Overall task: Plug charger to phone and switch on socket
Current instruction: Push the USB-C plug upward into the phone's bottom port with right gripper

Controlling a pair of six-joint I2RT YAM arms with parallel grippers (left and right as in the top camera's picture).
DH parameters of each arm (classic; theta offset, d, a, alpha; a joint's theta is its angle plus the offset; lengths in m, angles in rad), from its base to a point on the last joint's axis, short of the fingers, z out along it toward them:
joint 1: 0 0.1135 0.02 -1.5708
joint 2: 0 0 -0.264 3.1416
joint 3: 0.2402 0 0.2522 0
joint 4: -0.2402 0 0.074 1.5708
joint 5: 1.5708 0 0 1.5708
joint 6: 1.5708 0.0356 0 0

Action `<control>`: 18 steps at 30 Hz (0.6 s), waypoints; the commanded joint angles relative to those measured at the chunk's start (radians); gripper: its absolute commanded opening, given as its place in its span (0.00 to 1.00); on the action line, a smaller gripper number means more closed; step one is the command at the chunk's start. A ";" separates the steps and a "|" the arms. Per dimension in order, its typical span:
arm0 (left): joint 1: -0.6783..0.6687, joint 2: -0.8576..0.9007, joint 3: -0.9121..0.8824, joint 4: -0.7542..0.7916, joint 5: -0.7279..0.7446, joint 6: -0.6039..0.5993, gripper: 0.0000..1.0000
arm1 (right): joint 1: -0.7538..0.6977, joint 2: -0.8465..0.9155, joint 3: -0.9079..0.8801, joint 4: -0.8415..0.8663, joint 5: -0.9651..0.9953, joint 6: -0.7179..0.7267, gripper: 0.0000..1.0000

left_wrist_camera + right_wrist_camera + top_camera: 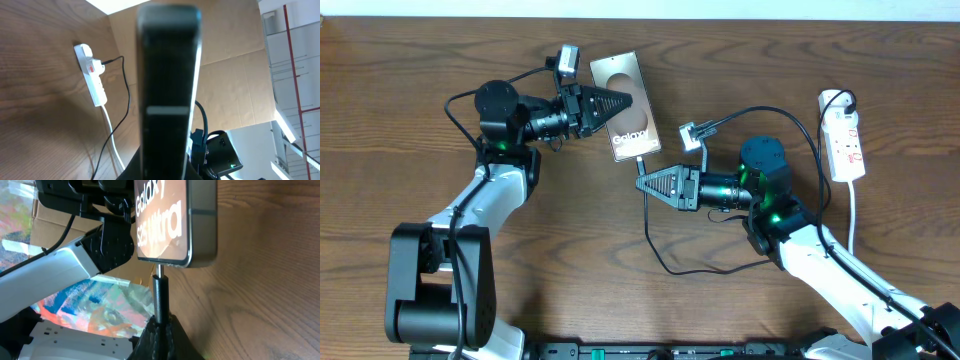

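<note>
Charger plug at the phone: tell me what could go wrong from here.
1. The charger tip's metal shows below the phone; pushed off-axis by the right end effector, it could bend or jam.
2. The phone might slip in the left end effector.
3. The charger's slack loop could snag on a reach for the socket.

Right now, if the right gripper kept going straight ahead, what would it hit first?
Nothing close; the phone is off to the side of its path. In the wrist view, the plug held by the right gripper meets the phone's bottom edge off to the fingers' side. Depth is hard to judge.
</note>
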 commanded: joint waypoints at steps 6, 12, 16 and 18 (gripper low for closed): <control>0.000 -0.007 0.014 0.014 0.018 0.005 0.08 | 0.003 -0.001 0.010 0.003 0.003 0.007 0.01; 0.000 -0.007 0.014 0.014 0.023 0.006 0.07 | 0.003 -0.001 0.010 0.014 0.012 0.007 0.01; 0.000 -0.007 0.014 0.014 0.030 0.006 0.08 | 0.003 -0.001 0.010 0.014 0.029 0.007 0.01; 0.000 -0.007 0.014 0.014 0.037 0.006 0.07 | 0.003 -0.001 0.010 0.014 0.042 0.007 0.01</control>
